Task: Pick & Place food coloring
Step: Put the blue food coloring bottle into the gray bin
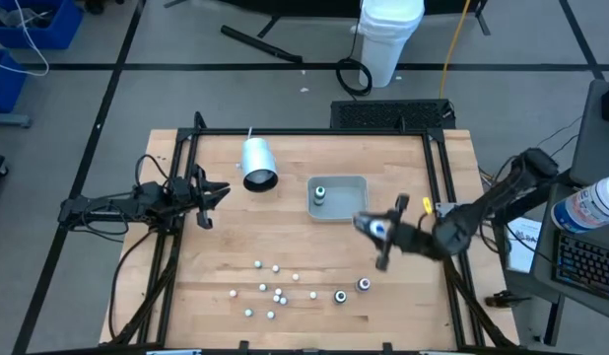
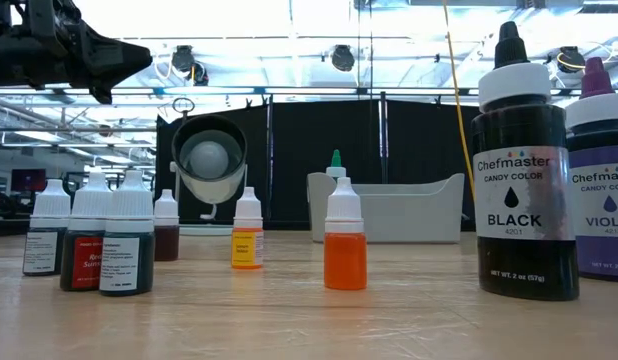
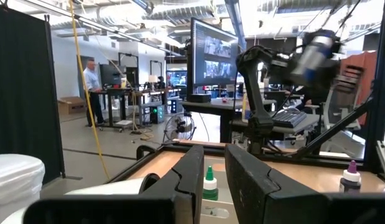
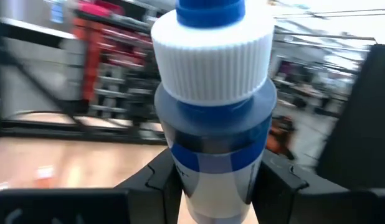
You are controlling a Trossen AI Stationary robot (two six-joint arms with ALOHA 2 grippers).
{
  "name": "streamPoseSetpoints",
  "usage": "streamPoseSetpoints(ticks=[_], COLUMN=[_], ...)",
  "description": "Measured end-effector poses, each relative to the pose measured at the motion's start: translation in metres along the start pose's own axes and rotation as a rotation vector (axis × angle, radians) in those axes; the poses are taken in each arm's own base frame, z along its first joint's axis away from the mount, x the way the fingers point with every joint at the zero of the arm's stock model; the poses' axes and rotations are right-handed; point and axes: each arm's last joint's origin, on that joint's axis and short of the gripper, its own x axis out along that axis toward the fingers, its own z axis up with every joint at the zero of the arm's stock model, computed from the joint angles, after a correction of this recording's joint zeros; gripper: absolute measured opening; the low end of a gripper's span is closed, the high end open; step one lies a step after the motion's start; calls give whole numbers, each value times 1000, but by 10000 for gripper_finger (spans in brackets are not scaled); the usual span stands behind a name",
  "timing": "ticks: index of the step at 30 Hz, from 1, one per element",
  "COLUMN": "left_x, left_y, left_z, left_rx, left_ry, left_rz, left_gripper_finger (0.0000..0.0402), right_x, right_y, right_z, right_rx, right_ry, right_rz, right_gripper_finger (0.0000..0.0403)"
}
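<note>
My right gripper [image 1: 375, 232] hangs above the table just near of the grey tray [image 1: 356, 181], shut on a blue food coloring bottle [image 4: 211, 118] with a white ribbed cap. A green-tipped bottle [image 1: 320, 193] stands in the tray. Several small white-capped bottles [image 1: 275, 292] and two larger dark ones [image 1: 340, 295] stand near the front edge. My left gripper [image 1: 214, 192] waits at the table's left, open by a narrow gap, holding nothing. My right gripper pinches the blue bottle's body [image 4: 180, 180] below the white cap, one finger on each side. The cap and blue tip stick out beyond the fingers. The bottle is lifted clear of the table.
A white cup [image 1: 257, 163] lies on its side at the far left of the tray. In the low view, tall black [image 2: 524, 170] and violet [image 2: 601, 180] bottles, an orange one [image 2: 345, 245] and a yellow one [image 2: 247, 235] stand in front.
</note>
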Motion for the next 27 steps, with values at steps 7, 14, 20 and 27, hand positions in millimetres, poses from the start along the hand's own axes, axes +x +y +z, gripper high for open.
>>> streamPoseSetpoints(ticks=[7, 14, 20, 27], left_x=[0, 0, 0, 0], left_y=[0, 0, 0, 0], left_z=[0, 0, 0, 0], left_rx=[15, 18, 29, 29], left_ry=[0, 1, -3, -5], left_rz=[2, 3, 3, 3], left_gripper_finger=[72, 72, 72, 72], right_x=[35, 68, 93, 117], right_y=[-43, -75, -76, -70], right_z=[-8, -28, -54, -81], right_rx=[-69, 26, 14, 42], right_ry=[54, 69, 118, 142], right_rz=[-227, -141, -56, -91], right_gripper_finger=[138, 140, 141, 141])
